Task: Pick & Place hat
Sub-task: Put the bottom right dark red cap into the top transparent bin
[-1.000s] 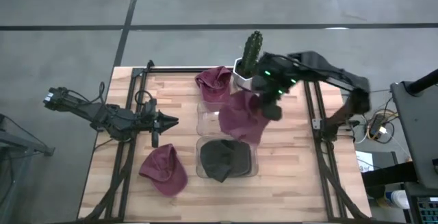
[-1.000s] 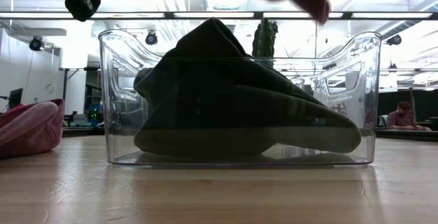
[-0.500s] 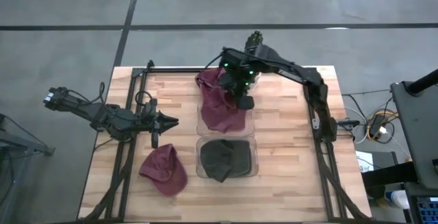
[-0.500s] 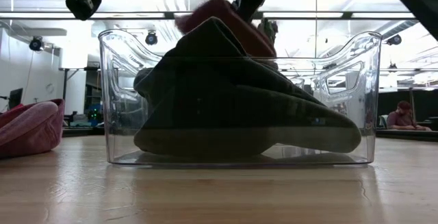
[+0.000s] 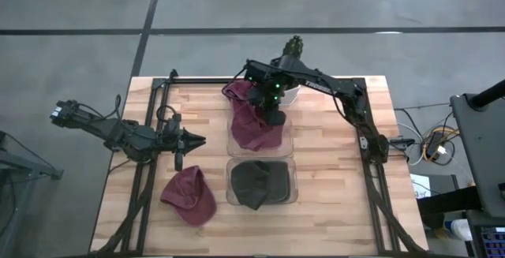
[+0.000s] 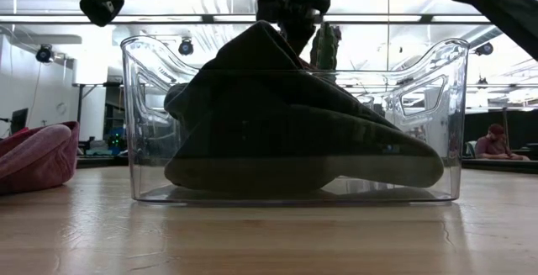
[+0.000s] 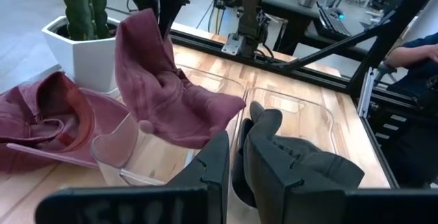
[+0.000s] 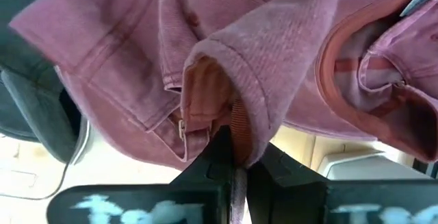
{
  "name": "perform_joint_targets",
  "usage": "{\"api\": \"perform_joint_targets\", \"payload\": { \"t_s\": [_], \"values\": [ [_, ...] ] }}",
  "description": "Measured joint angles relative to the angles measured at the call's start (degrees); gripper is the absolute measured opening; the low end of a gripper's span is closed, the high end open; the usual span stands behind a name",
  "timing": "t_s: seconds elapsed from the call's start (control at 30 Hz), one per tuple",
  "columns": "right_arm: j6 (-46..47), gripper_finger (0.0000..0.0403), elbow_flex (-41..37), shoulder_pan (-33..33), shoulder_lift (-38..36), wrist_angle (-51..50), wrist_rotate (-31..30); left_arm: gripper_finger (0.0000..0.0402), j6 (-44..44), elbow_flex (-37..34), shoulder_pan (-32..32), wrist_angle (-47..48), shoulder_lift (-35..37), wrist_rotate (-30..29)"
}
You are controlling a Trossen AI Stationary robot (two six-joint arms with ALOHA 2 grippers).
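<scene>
- A dark hat (image 5: pixel 257 184) fills the clear bin (image 5: pixel 290 196) nearest the worktop's (image 5: pixel 331 171) front edge.
- Right gripper (image 5: pixel 271 113), fingers pinching a maroon hat (image 5: pixel 254 127), hangs it over the farther bin (image 5: pixel 285 140).
- Left gripper (image 5: pixel 195 140) waits near the left edge, fingers slightly apart.

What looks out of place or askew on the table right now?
The maroon hat held by the right gripper hangs in the air above the far clear bin. Another maroon hat lies crumpled by the cactus pot, and a third lies loose near the left arm.
</scene>
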State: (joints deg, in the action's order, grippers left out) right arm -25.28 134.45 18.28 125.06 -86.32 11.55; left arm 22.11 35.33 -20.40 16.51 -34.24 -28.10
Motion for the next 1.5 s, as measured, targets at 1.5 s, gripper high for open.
{"api": "perform_joint_targets", "payload": {
  "t_s": [1.5],
  "values": [
    [-0.7,0.0125,-3.2,-1.1,7.4,-0.5,0.5,0.0048,-0.7,0.0,0.0,0.0,0.0,0.0]
  ]
}}
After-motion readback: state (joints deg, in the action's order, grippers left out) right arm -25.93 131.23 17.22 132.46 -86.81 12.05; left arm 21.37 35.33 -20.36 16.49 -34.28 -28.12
